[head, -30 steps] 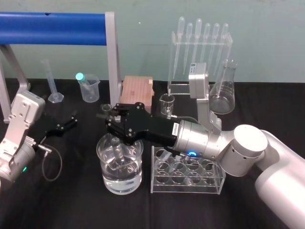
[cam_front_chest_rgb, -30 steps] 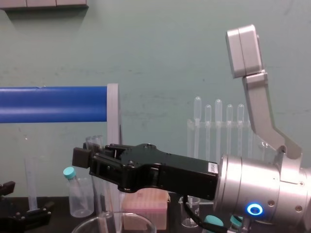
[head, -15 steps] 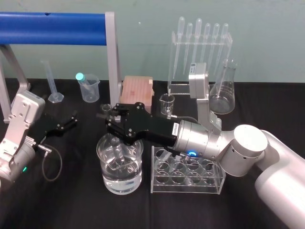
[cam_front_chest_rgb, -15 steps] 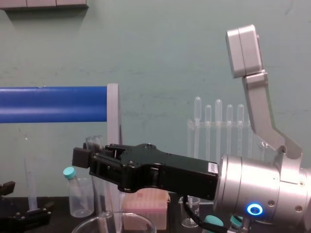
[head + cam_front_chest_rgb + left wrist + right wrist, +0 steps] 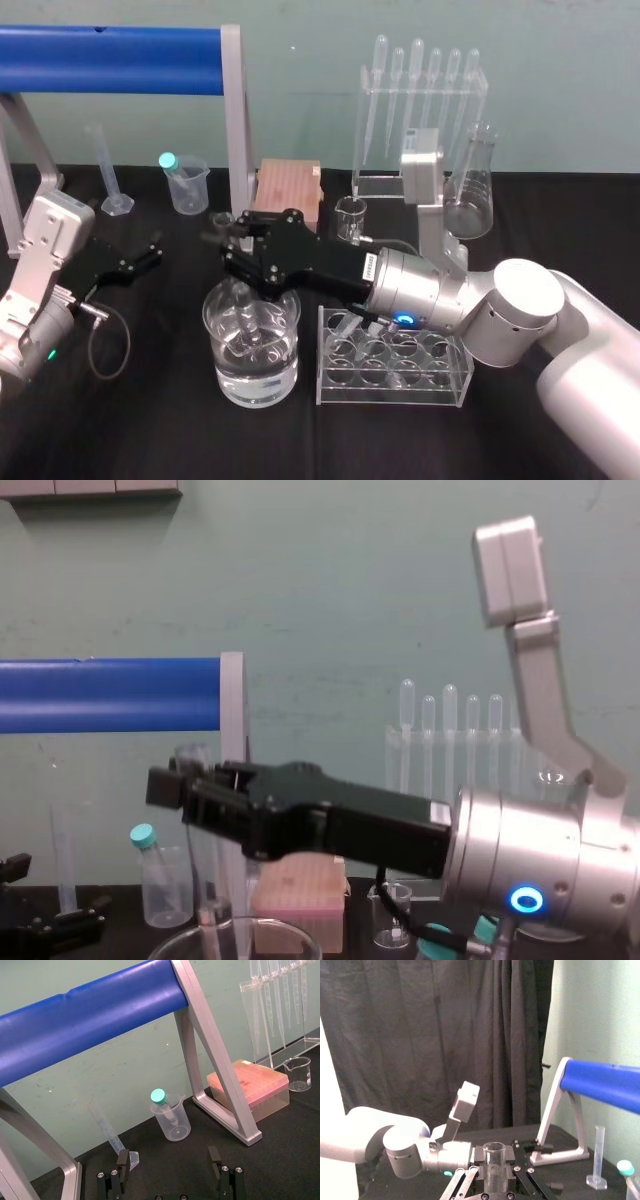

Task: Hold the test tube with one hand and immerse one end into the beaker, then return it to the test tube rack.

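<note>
The one test tube (image 5: 493, 1162) is held upright between the fingers of the right gripper (image 5: 232, 248), which are closed against its glass wall a little below the open lipped rim. In the right wrist view the rim is seen standing just above the fingers. The gripper is held over the one large beaker (image 5: 225, 385), which stands on the black table (image 5: 150, 430) just left of the test tube rack (image 5: 445, 385). The tube's lower part is seen through the beaker's wall, hanging inside the rim above the clear liquid that part-fills it. Whether the tip is under the liquid cannot be told for certain. No contact between tube and rack is seen; the two stand apart.

The left gripper (image 5: 168, 1164) is held low at the table's left side, well apart from the beaker, with its two fingers spread wide and nothing between them.

Behind the rack, six pipettes (image 5: 416, 90) are hung in one clear stand (image 5: 360, 185), with one Erlenmeyer flask (image 5: 470, 200) to its right and one small glass beaker (image 5: 350, 215) at its foot. One pink box (image 5: 287, 187) lies left of that. Farther left, one plastic beaker (image 5: 190, 190) holding one teal-capped tube (image 5: 167, 160) is set beside one graduated cylinder (image 5: 110, 175), under one blue bar (image 5: 110, 60).
</note>
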{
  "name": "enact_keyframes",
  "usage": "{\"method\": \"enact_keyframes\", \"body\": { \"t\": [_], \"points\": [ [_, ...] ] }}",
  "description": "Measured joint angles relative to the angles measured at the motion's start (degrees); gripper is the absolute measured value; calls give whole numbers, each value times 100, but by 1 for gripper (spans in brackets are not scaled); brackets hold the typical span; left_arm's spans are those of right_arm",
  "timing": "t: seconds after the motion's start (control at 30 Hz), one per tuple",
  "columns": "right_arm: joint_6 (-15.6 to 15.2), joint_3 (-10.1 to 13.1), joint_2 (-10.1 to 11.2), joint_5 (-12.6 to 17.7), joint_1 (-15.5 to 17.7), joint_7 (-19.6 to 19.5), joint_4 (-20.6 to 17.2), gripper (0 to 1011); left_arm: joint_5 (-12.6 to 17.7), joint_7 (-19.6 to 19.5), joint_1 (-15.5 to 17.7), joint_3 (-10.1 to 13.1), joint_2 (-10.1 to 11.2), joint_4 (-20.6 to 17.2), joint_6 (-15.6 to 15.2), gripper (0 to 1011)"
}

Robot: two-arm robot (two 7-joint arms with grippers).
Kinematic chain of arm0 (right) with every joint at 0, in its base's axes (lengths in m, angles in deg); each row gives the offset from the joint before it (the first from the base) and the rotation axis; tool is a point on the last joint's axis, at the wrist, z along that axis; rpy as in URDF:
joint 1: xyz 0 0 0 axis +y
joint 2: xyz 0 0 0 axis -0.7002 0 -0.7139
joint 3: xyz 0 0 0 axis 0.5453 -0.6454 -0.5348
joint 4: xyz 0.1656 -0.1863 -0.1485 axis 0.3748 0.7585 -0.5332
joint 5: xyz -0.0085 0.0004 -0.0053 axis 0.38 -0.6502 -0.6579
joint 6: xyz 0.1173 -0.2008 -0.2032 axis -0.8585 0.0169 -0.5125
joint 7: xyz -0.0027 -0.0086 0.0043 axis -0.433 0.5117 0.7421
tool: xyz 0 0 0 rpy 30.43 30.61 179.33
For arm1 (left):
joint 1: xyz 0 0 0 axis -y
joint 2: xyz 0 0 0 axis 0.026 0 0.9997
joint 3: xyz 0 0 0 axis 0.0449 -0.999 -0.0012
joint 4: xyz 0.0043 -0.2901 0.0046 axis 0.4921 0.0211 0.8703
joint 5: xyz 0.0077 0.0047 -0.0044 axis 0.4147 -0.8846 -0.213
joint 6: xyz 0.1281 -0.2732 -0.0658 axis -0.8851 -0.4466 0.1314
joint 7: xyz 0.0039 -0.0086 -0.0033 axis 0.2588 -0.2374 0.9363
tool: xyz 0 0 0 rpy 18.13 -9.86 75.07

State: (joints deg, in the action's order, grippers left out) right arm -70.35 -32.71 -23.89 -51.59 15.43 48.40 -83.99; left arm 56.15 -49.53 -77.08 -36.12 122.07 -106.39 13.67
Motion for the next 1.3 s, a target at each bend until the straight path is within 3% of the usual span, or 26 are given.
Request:
{"method": "enact_keyframes", "body": {
  "t": [0.23, 0.5, 0.73, 0.83, 0.93, 0.97, 1.1, 1.3],
  "points": [
    [178, 178, 69, 102, 79, -13, -313, 227, 0, 0, 0, 0, 0, 0, 0, 1000],
    [536, 606, 177, 579, 175, 128, -844, 227, 0, 0, 0, 0, 0, 0, 0, 1000],
    [694, 1241, 735, 765, 552, -283, -1771, 227, 0, 0, 0, 0, 0, 0, 0, 1000],
    [685, 1578, 1079, 723, 900, -671, -2195, 227, 0, 0, 0, 0, 0, 0, 0, 1000],
    [605, 2028, 1466, 684, 1482, -1127, -2682, 227, 0, 0, 0, 0, 0, 0, 0, 1000],
    [605, 2028, 1466, 684, 1482, -1127, -2682, 227, 0, 0, 0, 0, 0, 0, 0, 1000],
    [496, 2435, 1743, 681, 2145, -1519, -3057, 227, 0, 0, 0, 0, 0, 0, 0, 1000],
    [365, 2850, 1944, 648, 2880, -1896, -3367, 228, 0, 0, 0, 0, 0, 0, 0, 1000]
  ]
}}
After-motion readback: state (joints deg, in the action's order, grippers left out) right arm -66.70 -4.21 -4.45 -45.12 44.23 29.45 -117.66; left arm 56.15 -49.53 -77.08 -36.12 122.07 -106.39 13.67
